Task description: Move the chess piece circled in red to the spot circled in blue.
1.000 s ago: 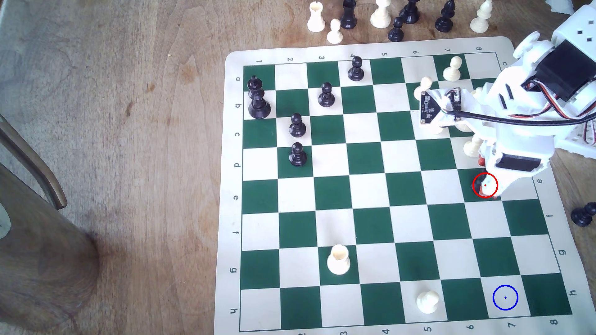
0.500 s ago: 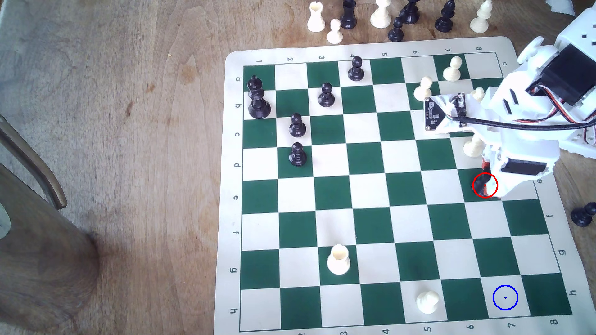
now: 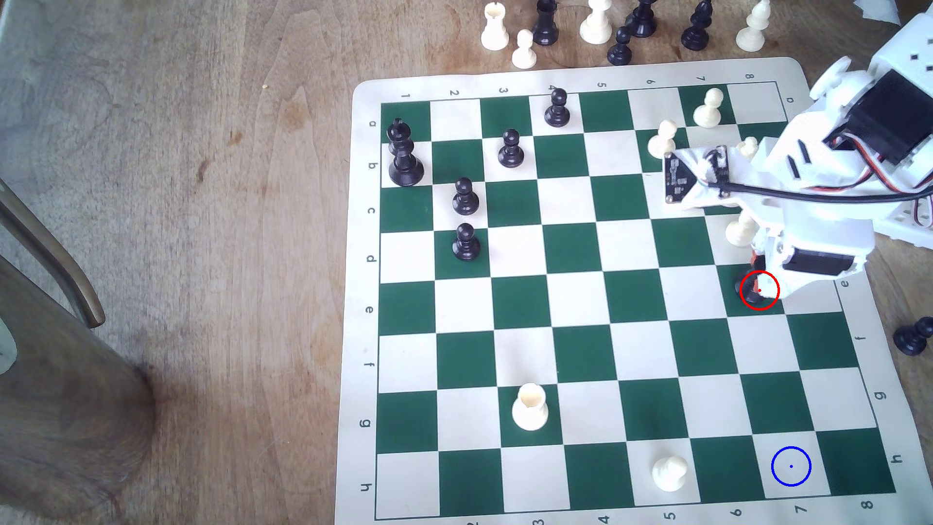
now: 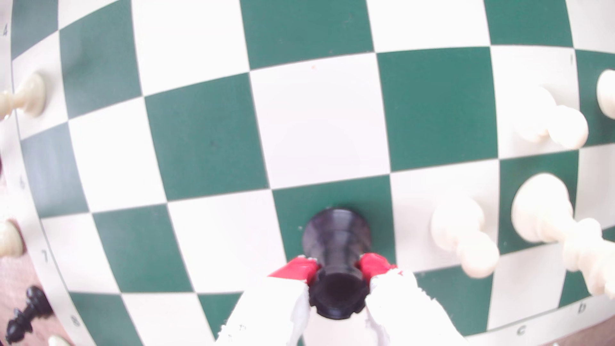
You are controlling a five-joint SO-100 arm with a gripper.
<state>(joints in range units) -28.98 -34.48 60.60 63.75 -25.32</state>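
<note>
wrist view is showing the gripper (image 4: 337,269) clamping the black rook (image 4: 336,253), seemingly still grounded; the blue-ringed square (image 3: 791,466) is waiting.

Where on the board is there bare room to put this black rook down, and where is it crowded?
The spot is bare, with bare squares around it. The middle of the board, between the black pawns and the claw gripping the chess piece, is also free. It is crowded under the arm, where the white pieces cluster.

Tool (image 4: 337,267) red pads clamp black chess piece (image 4: 336,239) on green square.
</note>
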